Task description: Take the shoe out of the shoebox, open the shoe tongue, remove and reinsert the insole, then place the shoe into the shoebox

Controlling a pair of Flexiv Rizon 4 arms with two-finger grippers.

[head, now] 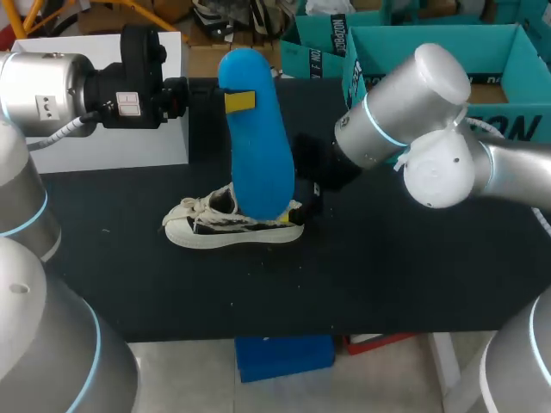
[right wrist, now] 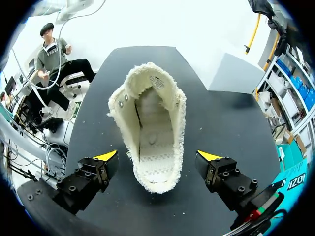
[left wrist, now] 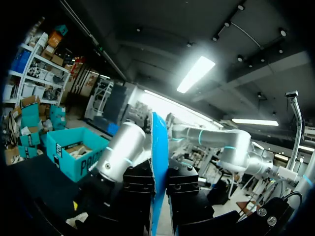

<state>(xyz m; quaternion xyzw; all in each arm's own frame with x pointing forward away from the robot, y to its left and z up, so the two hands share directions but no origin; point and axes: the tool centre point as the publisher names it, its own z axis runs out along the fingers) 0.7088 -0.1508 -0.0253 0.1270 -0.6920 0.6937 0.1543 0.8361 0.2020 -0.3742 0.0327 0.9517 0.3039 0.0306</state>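
1. Worktop [head: 387, 284]: black and flat, and it carries the shoe and a white box.
2. Right arm [head: 430, 146]: comes in from the right, with its silver elbow over the rear half of the worktop. In the head view its wrist hides only part of its own fingers.
3. Left arm [head: 52, 82]: comes in from the left and is held level above the white box, with its black wrist pointing toward the middle.
4. Teal box [head: 482, 52]: open-topped, at the far right rear behind the right arm. Something pale and brownish lies inside in the left wrist view, but I cannot tell what. I also cannot tell whether it stands on the worktop.
5. White box [head: 112, 129]: at the rear left corner of the worktop. No contents are visible.
6. Shoe [head: 228, 228]: white canvas, lying mid-worktop well apart from both boxes. The right wrist view looks straight down into its mouth, which is spread wide over a pale stitched footbed.
7. Insole [head: 258, 146]: blue and standing on end over the shoe. Its lower end overlaps the heel in the head view; whether they touch is unclear.
8. Left gripper [head: 239, 101]: its fingers are clamped flat on both faces of the insole near the upper end.
9. Right gripper [right wrist: 157, 157]: its fingers [right wrist: 106, 157] are spread wide on either side of the shoe's near end, clear of the canvas.
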